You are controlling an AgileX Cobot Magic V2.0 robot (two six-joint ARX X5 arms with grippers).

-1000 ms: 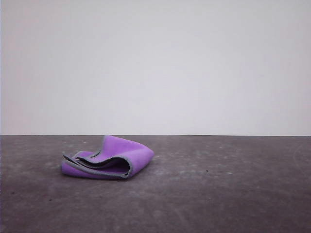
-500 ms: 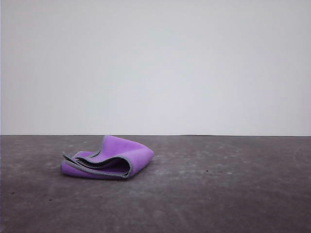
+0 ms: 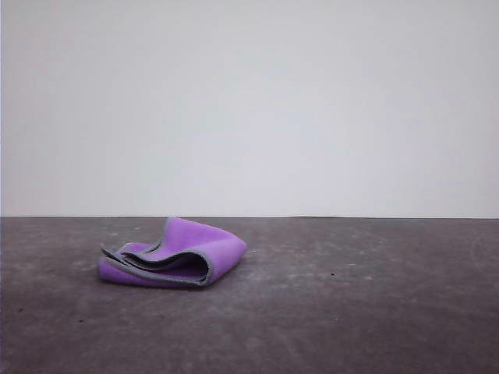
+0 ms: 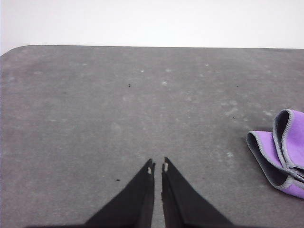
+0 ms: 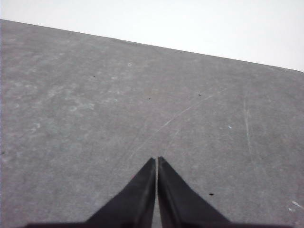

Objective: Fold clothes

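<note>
On the table, left gripper (image 4: 158,166): black tapered fingers drawn together, tips almost touching with only a sliver of gap, nothing between them, hovering over bare tabletop.
Right gripper (image 5: 156,160): fingers pressed together tip to tip, holding nothing, pointed across bare surface.
Cloth (image 3: 175,255): lay left of centre on the table in the front view, loosely bunched, folded over itself in thick rounded loops; well apart from both grippers.
Cloth material: thick and soft-looking, bright purple outside, dark grey inside the folds, pale grey stitched edge.
Table (image 3: 374,312): dark grey, matte, mottled with pale scuffs, thin scratches and small dark specks.
Backdrop (image 3: 249,101): plain white wall.
</note>
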